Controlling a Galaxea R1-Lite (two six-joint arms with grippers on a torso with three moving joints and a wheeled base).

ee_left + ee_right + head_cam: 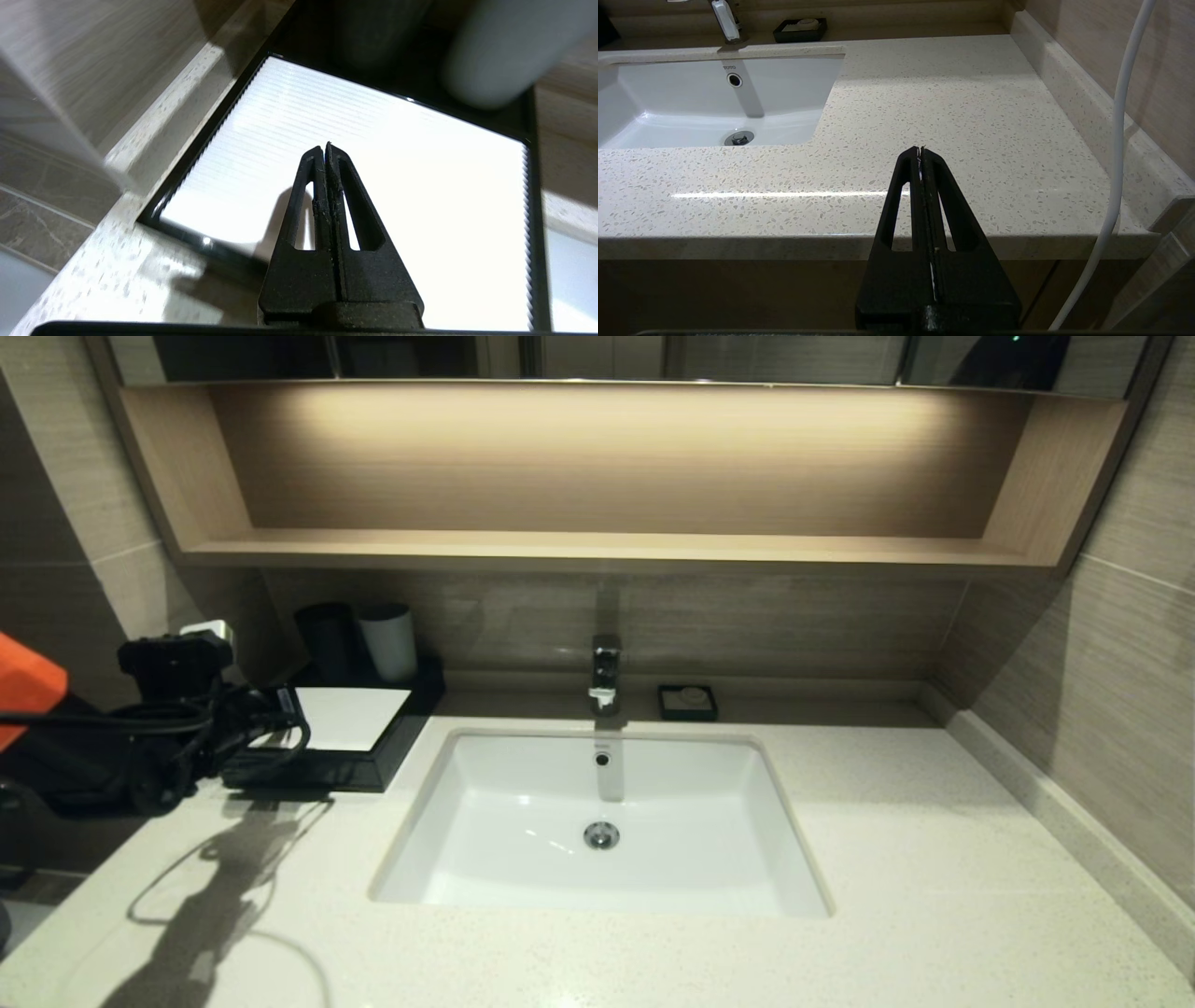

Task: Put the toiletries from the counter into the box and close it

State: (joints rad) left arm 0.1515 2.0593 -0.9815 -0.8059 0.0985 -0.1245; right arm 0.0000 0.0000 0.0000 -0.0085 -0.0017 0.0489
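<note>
I saw the black box [347, 739] at the far left of the speckled counter [915, 859], beside the white sink [485, 859], my left gripper [327, 148] pressed together above it, holding nothing.

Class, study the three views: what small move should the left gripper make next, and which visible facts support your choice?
Probably lift the left gripper away from the box. It is shut on nothing at the box's white top panel, no packets show on the counter, and no drawer visibly stands open. The right gripper waits shut at the counter's front edge.
</note>
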